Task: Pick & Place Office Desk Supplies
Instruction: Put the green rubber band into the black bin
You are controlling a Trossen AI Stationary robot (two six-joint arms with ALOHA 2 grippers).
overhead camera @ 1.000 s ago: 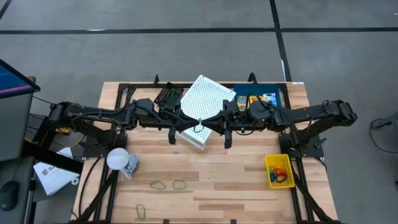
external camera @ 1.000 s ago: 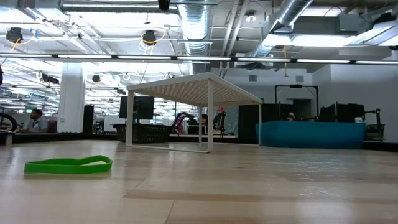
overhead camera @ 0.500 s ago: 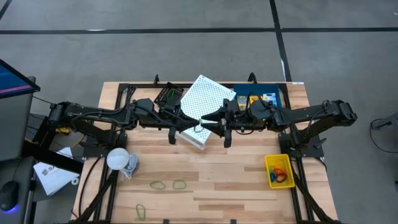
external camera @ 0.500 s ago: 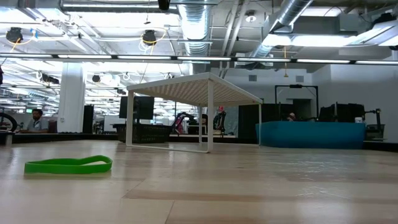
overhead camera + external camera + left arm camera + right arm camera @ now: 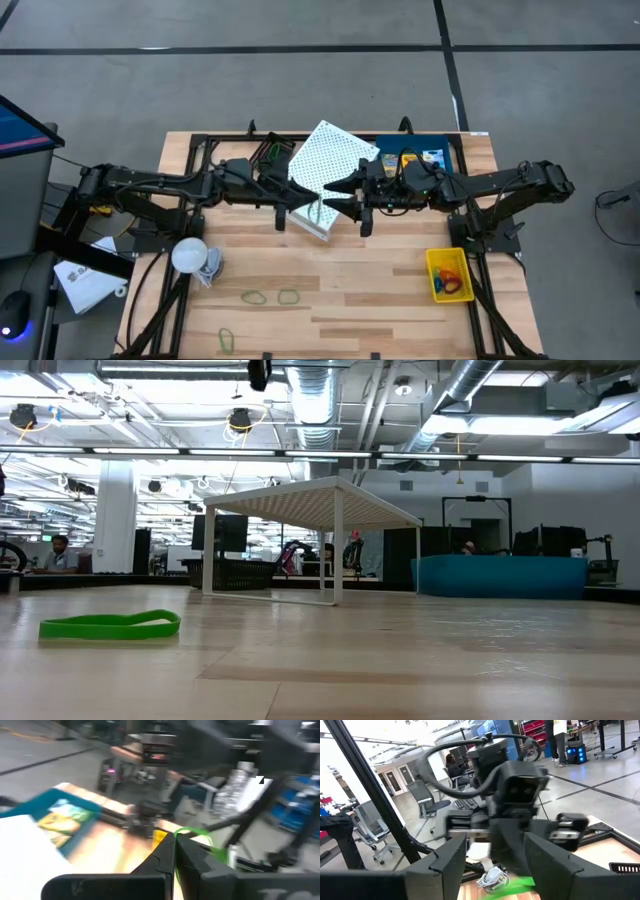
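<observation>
The left tool (image 5: 175,851) is clamped on a green rubber band (image 5: 197,840) above the white perforated stand (image 5: 330,158) at the worktop's (image 5: 380,300) far side; the right tool (image 5: 335,197), spread wide, faces it; the thin loop could slip or snag during transfer.

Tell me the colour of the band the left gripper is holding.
Green; the rubber band in the left gripper shows best in the left wrist view.

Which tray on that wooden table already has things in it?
Look at the wooden table, on the right arm's side near its front corner. The small yellow mesh tray sits there alone, holding orange and blue loops; the other trays stand at the far edge.
</observation>
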